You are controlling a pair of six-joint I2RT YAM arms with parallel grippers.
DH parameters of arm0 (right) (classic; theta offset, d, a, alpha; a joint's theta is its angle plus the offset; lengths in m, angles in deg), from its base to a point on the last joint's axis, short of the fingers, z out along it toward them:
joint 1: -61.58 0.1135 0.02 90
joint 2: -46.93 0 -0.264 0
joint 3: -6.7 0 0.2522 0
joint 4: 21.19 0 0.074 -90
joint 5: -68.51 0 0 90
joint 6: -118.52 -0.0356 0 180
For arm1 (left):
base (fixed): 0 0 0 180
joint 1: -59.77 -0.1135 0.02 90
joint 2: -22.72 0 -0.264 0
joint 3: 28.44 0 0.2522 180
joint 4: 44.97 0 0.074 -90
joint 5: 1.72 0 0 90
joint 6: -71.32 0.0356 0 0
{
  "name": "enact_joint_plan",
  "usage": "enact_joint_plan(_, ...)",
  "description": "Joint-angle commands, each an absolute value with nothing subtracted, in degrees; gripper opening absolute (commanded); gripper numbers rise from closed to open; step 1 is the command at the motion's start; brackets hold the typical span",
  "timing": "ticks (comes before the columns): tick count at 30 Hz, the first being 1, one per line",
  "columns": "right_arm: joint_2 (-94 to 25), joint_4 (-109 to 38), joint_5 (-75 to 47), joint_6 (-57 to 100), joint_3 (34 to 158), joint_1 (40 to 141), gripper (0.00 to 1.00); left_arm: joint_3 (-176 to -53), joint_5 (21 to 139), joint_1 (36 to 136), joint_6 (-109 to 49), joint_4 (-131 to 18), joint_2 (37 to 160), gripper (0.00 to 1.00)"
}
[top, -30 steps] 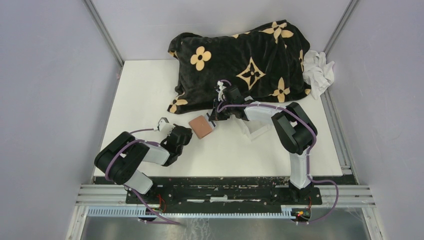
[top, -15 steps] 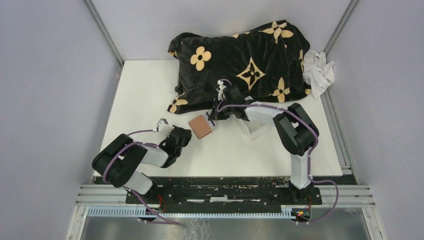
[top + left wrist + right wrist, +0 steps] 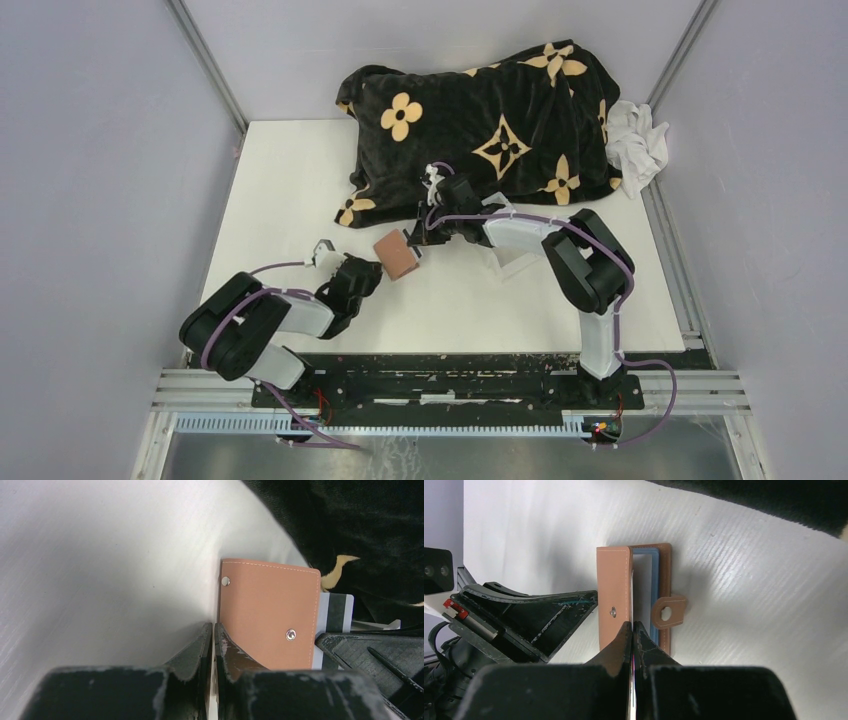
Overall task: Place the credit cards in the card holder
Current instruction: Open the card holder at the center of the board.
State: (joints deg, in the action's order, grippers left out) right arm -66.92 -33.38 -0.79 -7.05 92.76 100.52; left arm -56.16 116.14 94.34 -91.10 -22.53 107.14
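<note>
The brown leather card holder point(image 3: 397, 257) stands on edge on the white table, between both grippers. My left gripper point(image 3: 371, 270) is shut on its near edge point(image 3: 214, 628); the holder's face point(image 3: 270, 610) with two snaps shows right of centre in that view. My right gripper point(image 3: 416, 238) is shut on a thin pale credit card point(image 3: 632, 592), held edge-on. The card reaches into the holder point(image 3: 614, 590) between its flap and a blue card point(image 3: 653, 587) inside. In the left wrist view a grey-silver card point(image 3: 336, 612) sticks out past the holder's far edge.
A black blanket point(image 3: 480, 120) with tan flowers lies at the back of the table, just behind the right gripper. White cloth point(image 3: 635, 140) is bunched at the back right. A clear plastic tray point(image 3: 510, 258) sits under the right forearm. Grey walls close in both sides.
The right gripper has moved left with the card. The card holder has shifted slightly left and tilted with it. The left arm has stayed almost in place.
</note>
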Motion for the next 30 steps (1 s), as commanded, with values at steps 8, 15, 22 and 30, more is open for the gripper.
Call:
enact_joint_plan(8,-64.35,-29.91,-1.45,-8.53,94.91,103.35,0.01,-53.17,114.57,94.1,-90.91,-27.73,106.77,0.12)
enact_joint_plan(15,-63.12,-32.91,-4.35,-6.36,96.61,105.76,0.01,-52.61,114.16,94.14,-90.71,-27.42,106.55,0.12)
enact_joint_plan(22,-61.27,-34.19,-5.32,-5.76,97.63,107.72,0.01,-52.13,113.74,94.12,-90.5,-27.2,106.52,0.12)
enact_joint_plan(30,-62.59,-34.97,-5.73,-5.32,99.8,111.14,0.01,-52.23,112.4,94.14,-89.36,-26.14,107.07,0.11)
